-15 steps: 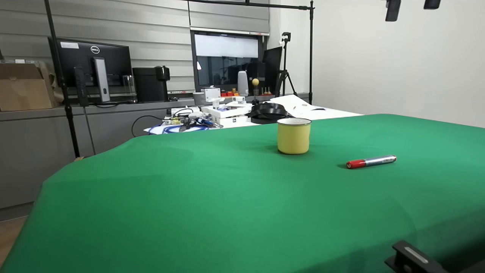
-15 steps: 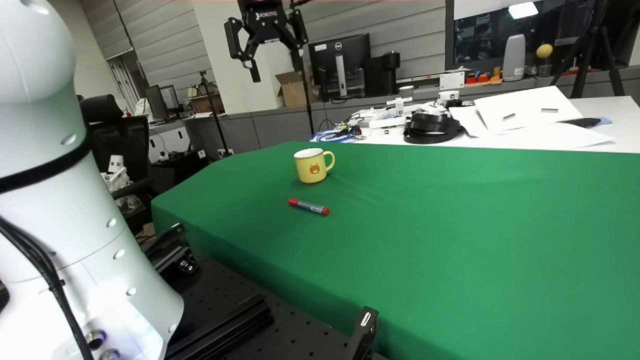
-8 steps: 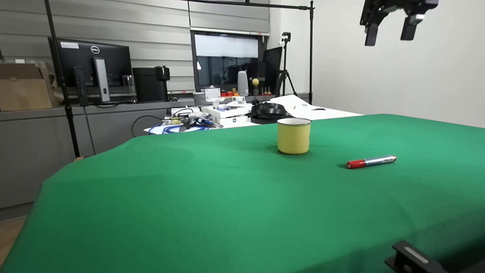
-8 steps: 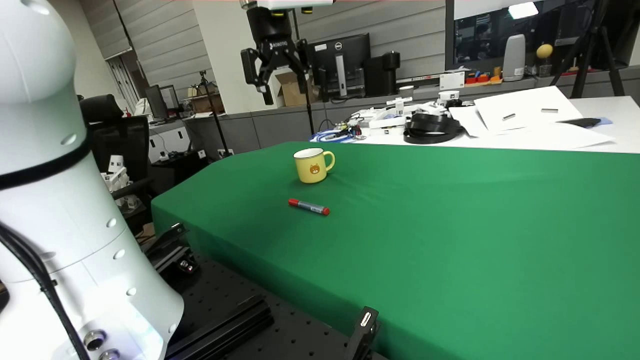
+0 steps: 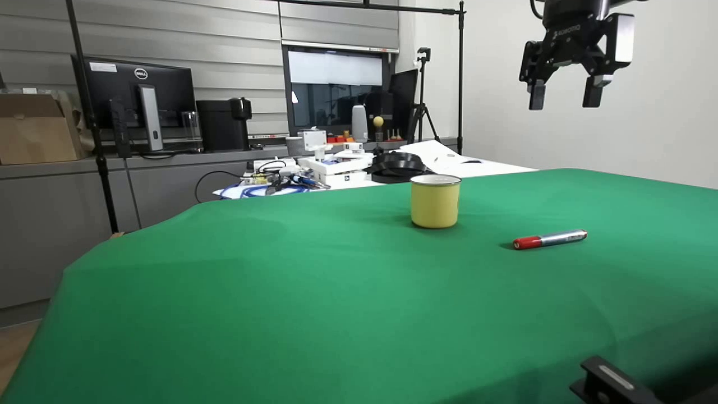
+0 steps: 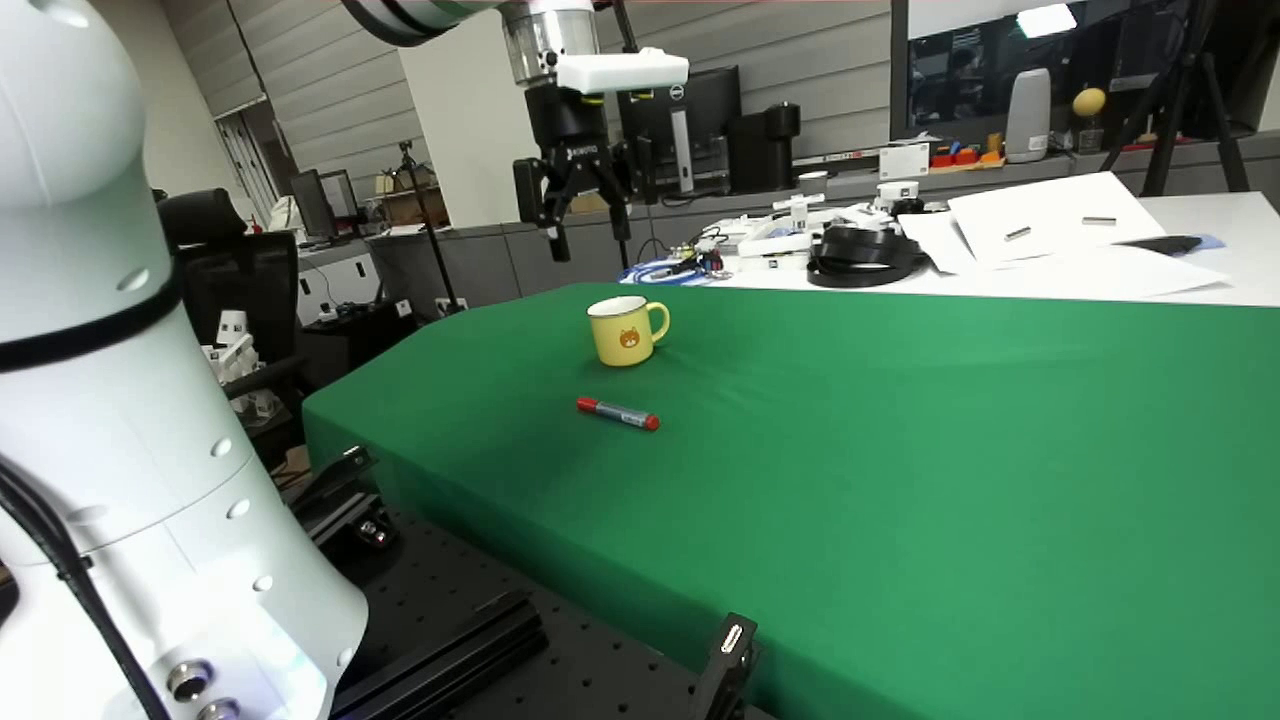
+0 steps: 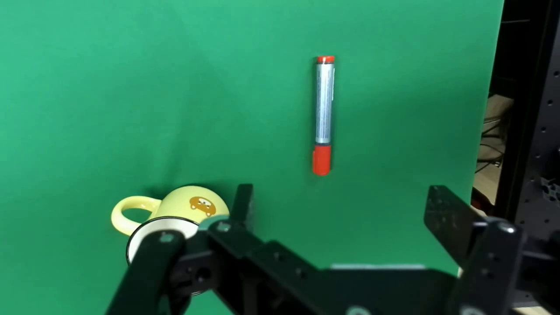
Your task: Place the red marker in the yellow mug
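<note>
The red marker lies flat on the green cloth in both exterior views (image 5: 552, 239) (image 6: 618, 412). It has a grey-silver barrel and red ends, and it shows whole in the wrist view (image 7: 324, 105). The yellow mug stands upright near it in both exterior views (image 5: 435, 203) (image 6: 620, 334); a bear print and handle show. In the wrist view the mug (image 7: 183, 204) is at lower left, partly hidden by a finger. My gripper (image 5: 564, 101) is open and empty, pointing down, high above the table. It also shows in an exterior view (image 6: 591, 240) and the wrist view (image 7: 343, 192).
A green cloth (image 5: 314, 292) covers the table. Behind it a white table holds papers (image 6: 1050, 225), a black coil (image 6: 865, 255) and white parts. The robot's white base (image 6: 180, 500) and a black clamp (image 6: 728, 665) stand at the near table edge.
My gripper has come down into view from above and stays open, shifting slightly left in one exterior view and slightly right in the other. The marker and mug have not moved.
</note>
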`<action>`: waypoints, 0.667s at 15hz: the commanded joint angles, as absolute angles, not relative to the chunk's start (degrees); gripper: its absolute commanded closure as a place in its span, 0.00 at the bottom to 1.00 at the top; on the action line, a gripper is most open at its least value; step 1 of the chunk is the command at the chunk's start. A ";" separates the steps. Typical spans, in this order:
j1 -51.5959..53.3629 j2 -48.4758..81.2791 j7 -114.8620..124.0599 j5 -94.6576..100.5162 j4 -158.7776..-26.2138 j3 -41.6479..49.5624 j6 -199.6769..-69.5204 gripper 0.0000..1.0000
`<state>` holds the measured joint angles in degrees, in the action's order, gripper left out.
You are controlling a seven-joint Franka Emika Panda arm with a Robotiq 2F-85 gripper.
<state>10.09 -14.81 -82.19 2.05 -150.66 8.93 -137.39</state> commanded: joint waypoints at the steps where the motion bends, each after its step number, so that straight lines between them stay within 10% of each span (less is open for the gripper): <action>1: 8.15 -14.98 -82.68 1.35 -150.61 6.85 -137.30 0.00; 10: 5.55 -14.86 -79.07 4.49 -154.68 5.42 -145.02 0.00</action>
